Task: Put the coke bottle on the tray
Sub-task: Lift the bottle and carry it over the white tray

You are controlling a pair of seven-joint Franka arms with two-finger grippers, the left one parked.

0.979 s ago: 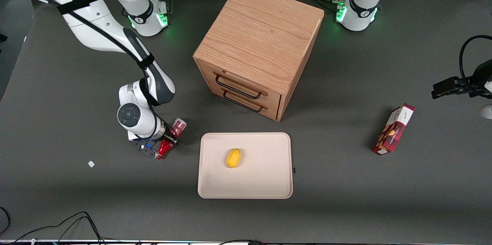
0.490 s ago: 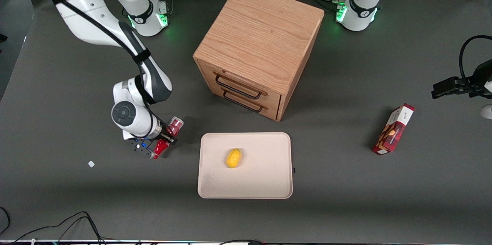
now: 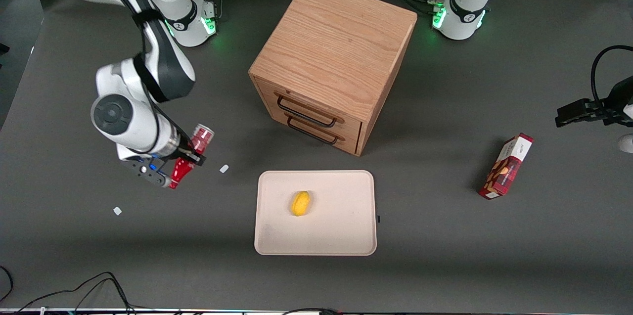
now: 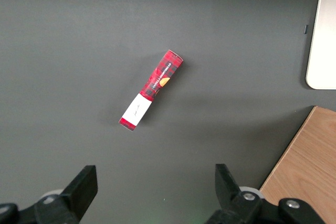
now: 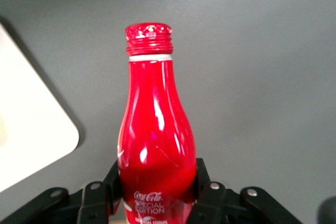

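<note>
My right gripper [image 3: 190, 156] is shut on the coke bottle [image 3: 192, 155], a slim red bottle with white script, and holds it lifted above the table toward the working arm's end. In the right wrist view the bottle [image 5: 155, 145] stands between the black fingers [image 5: 206, 182], its red cap pointing away from the wrist. The cream-beige tray [image 3: 341, 236] lies flat on the table in front of the wooden cabinet, beside the gripper and nearer the front camera. A rounded corner of the tray [image 5: 31, 140] shows in the right wrist view.
A yellow lemon-like object [image 3: 300, 203] lies on the tray. A wooden cabinet [image 3: 331, 58] with two drawers stands mid-table. A red snack box [image 3: 506, 166] lies toward the parked arm's end, also in the left wrist view [image 4: 151, 89]. Two small white scraps [image 3: 224, 168] [image 3: 117, 210] lie on the table.
My right gripper has risen with the coke bottle and moved away from the tray toward the working arm's end. A white scrap now shows where the bottle was.
</note>
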